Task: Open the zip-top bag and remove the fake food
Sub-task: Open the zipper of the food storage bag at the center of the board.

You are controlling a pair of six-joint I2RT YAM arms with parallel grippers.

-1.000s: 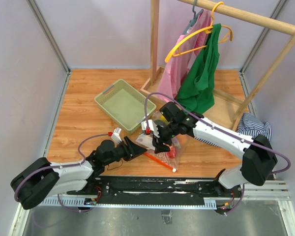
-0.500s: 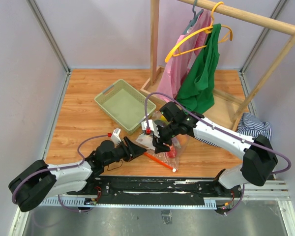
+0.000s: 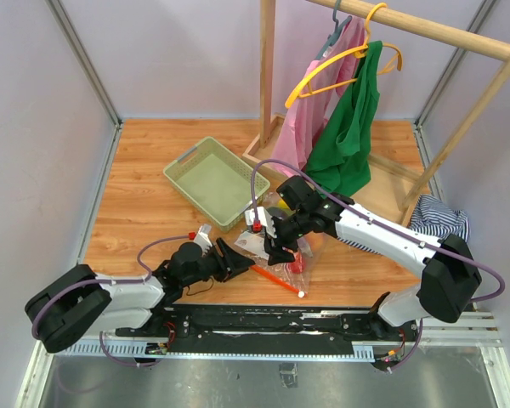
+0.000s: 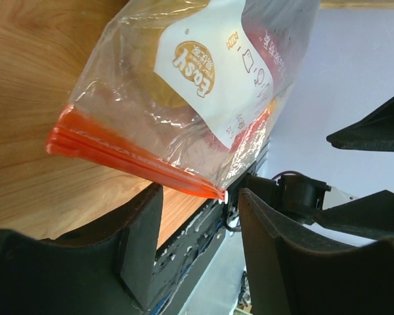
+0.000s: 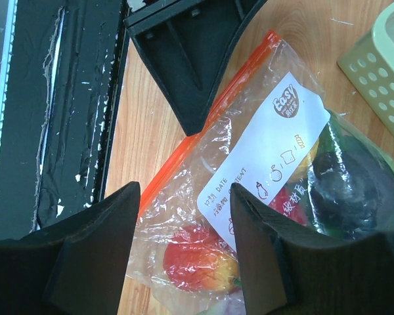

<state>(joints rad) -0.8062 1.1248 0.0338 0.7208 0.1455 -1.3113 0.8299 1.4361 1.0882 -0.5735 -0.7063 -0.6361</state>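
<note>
left gripper [image 4: 197,220]: jaws spread, the end of the orange zip strip [image 4: 131,161] just ahead of the gap, nothing pinched; you appear lined up to take that edge. right gripper [image 5: 184,197]: spread over the zip-top bag [image 5: 249,177], holding nothing. the bag lies mid near edge, apparently zipped, fake food [image 5: 194,259] inside.

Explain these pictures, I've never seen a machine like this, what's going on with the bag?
Two robot arms are bolted to a table. One picture looks down from above; the other two come from wrist cameras, so the black prongs are each arm's own fingers. On the table: a green basket, a clothes rack, and a zip-top bag of fake food. The left end effector sits open at the bag's orange zip strip; the right end effector is open over the bag. Neither grips anything.
</note>
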